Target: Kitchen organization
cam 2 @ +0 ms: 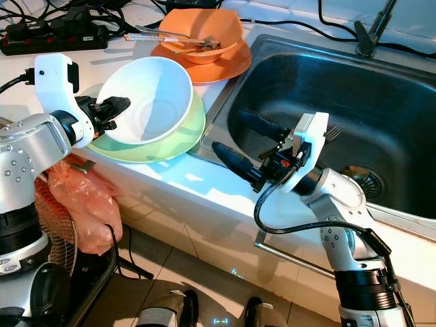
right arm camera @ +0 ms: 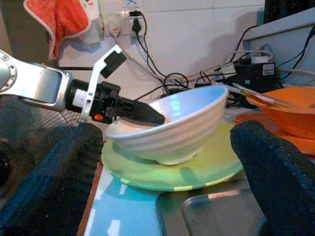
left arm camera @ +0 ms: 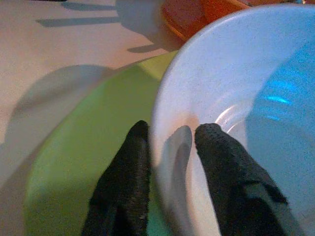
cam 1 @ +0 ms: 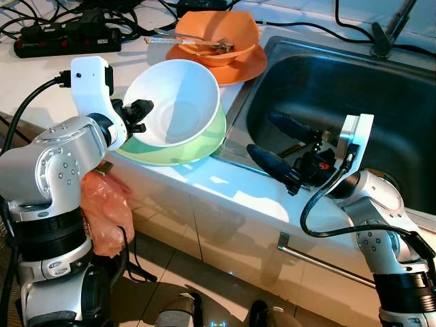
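Left claw pinching the rim of the round white ceramic bowl, tipped up on the pale green plate.

Likely stiff, glazed, slippery and breakable; the rim is the only hold. Its mouth faces up and toward the counter's front edge. Right claw gapes wide, holding nothing, over the steel sink's rim.

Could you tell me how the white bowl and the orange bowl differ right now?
The white bowl is tilted, gripped at its rim by the left gripper; the orange bowl sits level, untouched. The white bowl is empty over a green plate; the orange bowl holds utensils on an orange plate.
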You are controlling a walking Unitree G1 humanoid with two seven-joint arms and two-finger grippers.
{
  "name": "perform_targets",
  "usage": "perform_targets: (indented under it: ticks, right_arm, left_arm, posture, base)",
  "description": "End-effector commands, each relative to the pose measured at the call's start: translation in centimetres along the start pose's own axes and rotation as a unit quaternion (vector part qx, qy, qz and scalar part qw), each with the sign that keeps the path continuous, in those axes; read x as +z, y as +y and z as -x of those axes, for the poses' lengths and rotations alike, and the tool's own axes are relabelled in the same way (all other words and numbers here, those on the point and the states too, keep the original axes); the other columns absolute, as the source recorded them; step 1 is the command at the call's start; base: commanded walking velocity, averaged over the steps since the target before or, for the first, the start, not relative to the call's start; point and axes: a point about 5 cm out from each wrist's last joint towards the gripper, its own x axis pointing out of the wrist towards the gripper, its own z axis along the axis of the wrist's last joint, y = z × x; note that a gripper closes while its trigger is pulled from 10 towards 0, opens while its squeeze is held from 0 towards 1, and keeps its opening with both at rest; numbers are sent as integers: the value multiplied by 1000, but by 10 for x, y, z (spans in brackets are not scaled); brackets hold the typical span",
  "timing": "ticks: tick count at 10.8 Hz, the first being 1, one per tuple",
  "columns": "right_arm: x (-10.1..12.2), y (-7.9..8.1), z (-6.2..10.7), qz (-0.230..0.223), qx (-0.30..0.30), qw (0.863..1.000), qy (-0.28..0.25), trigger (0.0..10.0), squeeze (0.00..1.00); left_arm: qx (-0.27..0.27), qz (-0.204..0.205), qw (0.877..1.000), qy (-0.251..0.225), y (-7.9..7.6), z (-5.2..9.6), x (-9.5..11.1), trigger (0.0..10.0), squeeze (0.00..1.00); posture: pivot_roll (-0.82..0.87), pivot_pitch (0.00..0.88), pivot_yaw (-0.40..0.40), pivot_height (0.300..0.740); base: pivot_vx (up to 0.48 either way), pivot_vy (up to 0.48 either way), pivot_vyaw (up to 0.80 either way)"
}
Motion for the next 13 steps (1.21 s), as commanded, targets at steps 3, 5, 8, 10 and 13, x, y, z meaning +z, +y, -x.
perform_targets:
  ticks: [3,5,8,10,13]
  right_arm:
    - [0,3,-3,3,16,1000,6,10000,0]
    - [0,3,-3,4,15,1000,6,10000,0]
    - [-1,3,-3,2,14,1000,6,10000,0]
    - [-1,3,-3,3,14,1000,5,10000,0]
    - [-1,1,-3,7,5,1000,4,10000,0]
  left_arm:
    - [-3,-12,1000,-15,-1,0,6,0,0]
    - [-7,-14,1000,-21,-3,1,7,0,0]
    - [-24,-19,998,-51,-8,2,13,0,0]
    - [-47,-16,995,-83,-14,4,20,0,0]
    - [-105,2,977,-187,-30,14,46,0,0]
  posture:
    - [150,189,22,740]
    - [149,190,22,740]
    - [149,190,22,740]
    - [148,190,20,740]
    - [147,189,23,740]
  base:
    - [0,0,0]
    - [0,0,0]
    - [0,0,0]
    - [0,0,0]
    - [0,0,0]
